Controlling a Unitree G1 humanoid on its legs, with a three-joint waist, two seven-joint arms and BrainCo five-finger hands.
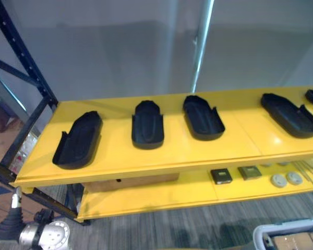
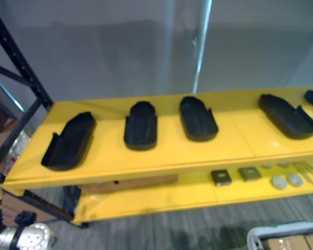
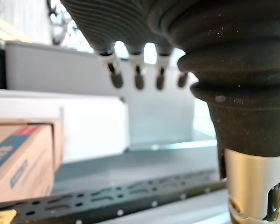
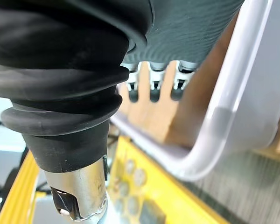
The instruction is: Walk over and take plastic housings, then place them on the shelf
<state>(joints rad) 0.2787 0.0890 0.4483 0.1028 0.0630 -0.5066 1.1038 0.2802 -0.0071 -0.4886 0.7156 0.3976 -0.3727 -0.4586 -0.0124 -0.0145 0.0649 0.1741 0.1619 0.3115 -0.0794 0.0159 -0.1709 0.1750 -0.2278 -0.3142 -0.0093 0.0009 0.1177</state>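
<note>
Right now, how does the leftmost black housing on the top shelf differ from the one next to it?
The leftmost housing lies slanted, its near end swung leftward; its neighbour points almost straight front to back. The leftmost housing reaches close to the front edge of the yellow top shelf; its neighbour sits farther back. Both are black and lie flat.

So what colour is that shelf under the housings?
Yellow; the shelf shows best in the left eye view.
</note>
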